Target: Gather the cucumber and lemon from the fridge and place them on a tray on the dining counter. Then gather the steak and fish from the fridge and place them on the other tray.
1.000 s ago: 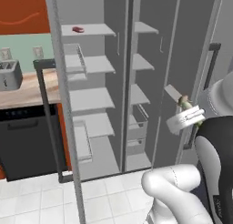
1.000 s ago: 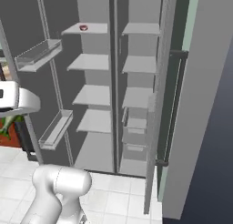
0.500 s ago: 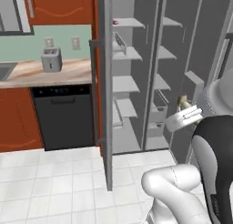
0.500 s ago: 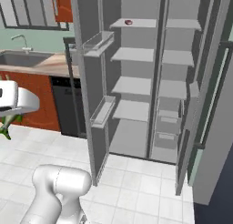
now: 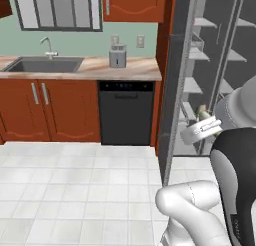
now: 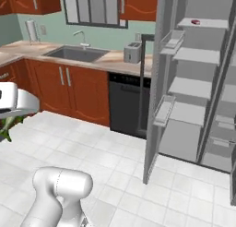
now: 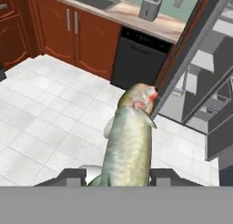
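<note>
A simulated kitchen with red-brown cabinets and white tile floor surrounds the open fridge on the right. Left of it stands a black dishwasher. The gripper pinches the fish by its body, above the floor.

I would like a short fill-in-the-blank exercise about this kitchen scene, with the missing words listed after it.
1. The end effector grips a ____.
2. The toaster stands on the counter, between the fridge and the ____.
3. The fridge door stands ____.
4. Below the counter, beside the fridge, sits a black ____.

Missing words: fish; sink; open; dishwasher
</note>
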Available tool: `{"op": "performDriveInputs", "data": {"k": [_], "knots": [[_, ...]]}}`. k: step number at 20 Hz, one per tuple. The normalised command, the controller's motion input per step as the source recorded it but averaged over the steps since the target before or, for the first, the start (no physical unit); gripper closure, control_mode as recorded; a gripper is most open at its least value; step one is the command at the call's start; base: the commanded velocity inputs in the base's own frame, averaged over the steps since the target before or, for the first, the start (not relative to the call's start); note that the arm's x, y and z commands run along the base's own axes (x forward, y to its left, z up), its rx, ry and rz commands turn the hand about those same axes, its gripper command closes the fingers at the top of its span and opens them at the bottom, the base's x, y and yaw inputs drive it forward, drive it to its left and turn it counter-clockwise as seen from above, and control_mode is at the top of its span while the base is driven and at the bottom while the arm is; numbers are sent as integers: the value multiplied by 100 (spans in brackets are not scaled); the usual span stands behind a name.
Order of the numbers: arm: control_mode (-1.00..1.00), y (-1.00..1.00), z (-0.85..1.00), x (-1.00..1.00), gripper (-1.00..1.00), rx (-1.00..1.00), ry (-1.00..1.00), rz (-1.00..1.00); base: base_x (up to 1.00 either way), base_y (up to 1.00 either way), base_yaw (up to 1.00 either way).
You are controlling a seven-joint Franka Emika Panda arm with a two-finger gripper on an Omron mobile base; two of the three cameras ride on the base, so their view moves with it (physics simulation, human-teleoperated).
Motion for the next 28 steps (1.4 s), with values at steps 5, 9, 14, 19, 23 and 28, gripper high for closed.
{"op": "performDriveInputs", "data": {"k": [5,9,14,19,23,28], "knots": [[100,0,0,0,100,0,0,0,-18,92,36],[100,0,0,0,100,0,0,0,-15,83,38],[100,0,0,0,100,0,0,0,-5,48,40],[100,0,0,0,100,0,0,0,-21,16,42],[100,0,0,0,100,0,0,0,-39,6,43],[100,0,0,0,100,0,0,0,-38,4,43]]}}
